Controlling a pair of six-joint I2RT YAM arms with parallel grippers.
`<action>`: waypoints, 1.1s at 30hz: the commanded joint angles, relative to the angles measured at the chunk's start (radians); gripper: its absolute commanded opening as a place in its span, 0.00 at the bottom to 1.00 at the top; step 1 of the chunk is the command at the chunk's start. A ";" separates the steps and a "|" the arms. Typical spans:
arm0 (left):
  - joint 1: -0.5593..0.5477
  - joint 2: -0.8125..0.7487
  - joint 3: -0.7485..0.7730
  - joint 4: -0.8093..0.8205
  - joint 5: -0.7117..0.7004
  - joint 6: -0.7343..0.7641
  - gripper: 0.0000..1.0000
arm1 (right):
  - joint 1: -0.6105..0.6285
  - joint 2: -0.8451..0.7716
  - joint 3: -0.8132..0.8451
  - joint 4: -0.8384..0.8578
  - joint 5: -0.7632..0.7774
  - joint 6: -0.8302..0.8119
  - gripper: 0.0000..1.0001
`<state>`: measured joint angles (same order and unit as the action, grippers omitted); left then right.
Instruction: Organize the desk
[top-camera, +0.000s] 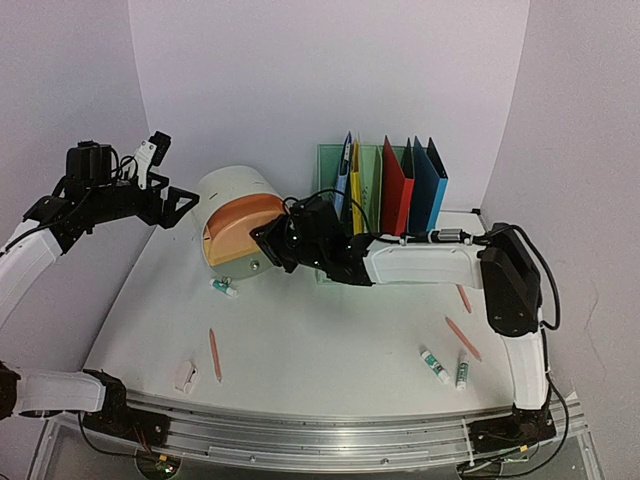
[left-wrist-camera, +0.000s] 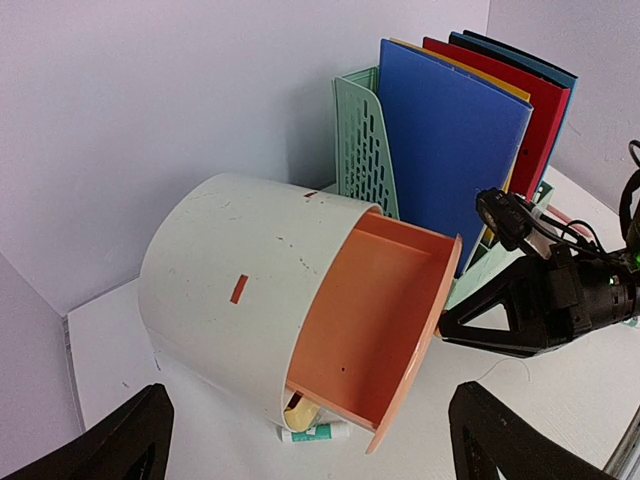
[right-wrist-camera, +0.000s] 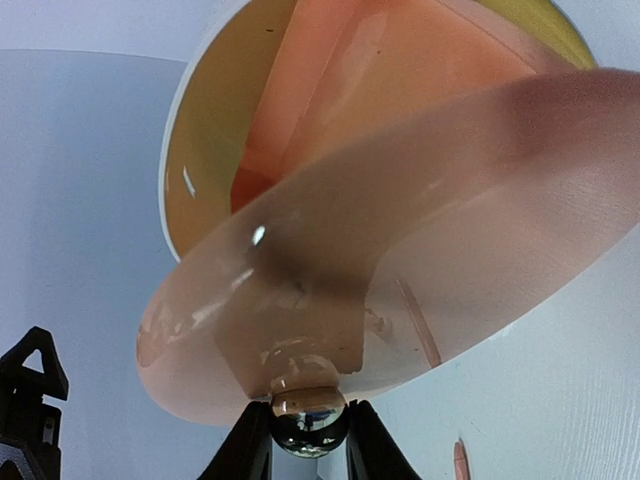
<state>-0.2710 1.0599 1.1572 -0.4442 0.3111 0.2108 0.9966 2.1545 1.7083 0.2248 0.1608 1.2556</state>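
Note:
The desk (top-camera: 320, 335) is a white tabletop. At its back left lies a white round drawer unit (top-camera: 232, 188) with its orange drawer (top-camera: 240, 228) pulled partly out. My right gripper (top-camera: 266, 250) is shut on the drawer's silver knob (right-wrist-camera: 308, 422), one finger on each side. My left gripper (top-camera: 178, 205) is open and empty, raised left of the unit. The left wrist view shows the unit (left-wrist-camera: 225, 285), the empty open drawer (left-wrist-camera: 385, 320) and a white-and-green glue stick (left-wrist-camera: 315, 433) lying under it.
A mint file rack (top-camera: 385, 190) with coloured folders stands behind my right arm. On the desk lie a glue stick (top-camera: 225, 288), an orange pencil (top-camera: 215, 354) and a small white item (top-camera: 186, 375) at the left. Two glue sticks (top-camera: 434, 366) and two orange pencils (top-camera: 462, 338) lie at the right.

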 joint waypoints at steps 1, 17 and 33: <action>0.003 -0.009 0.036 0.036 0.008 0.013 0.96 | 0.007 -0.056 -0.020 -0.017 0.009 0.002 0.38; -0.001 -0.084 0.009 -0.457 0.241 0.426 0.86 | 0.024 -0.206 -0.099 -0.135 0.028 -0.164 0.60; -0.345 -0.090 -0.311 -0.752 0.076 1.161 0.88 | 0.025 -0.298 -0.170 -0.225 0.135 -0.262 0.64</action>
<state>-0.5731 1.0959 0.9293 -1.1863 0.4046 1.0115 1.0180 1.9260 1.5580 0.0155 0.2423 1.0383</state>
